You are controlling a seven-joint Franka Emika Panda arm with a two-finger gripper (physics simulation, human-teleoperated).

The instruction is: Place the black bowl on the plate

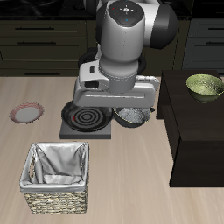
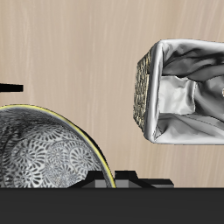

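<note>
The black bowl (image 1: 131, 115) is held up in my gripper beside the stove plate, dark outside and speckled grey inside. My gripper (image 1: 121, 98) hangs right over it, and the arm's bulk hides the fingers. In the wrist view the bowl (image 2: 48, 157) fills much of the picture, with its rim running up to the dark gripper body (image 2: 122, 188). The jaws hold the bowl by the rim. The plate (image 1: 26, 112), pink-rimmed with a pale centre, lies far off along the table, beyond the stove plate from the bowl.
A black stove plate (image 1: 87, 116) lies between bowl and plate. A lined wicker basket (image 1: 57, 178) (image 2: 184, 83) stands near the table's front edge. An olive-green bowl (image 1: 206, 85) rests on a dark cabinet (image 1: 197, 131) beside the table.
</note>
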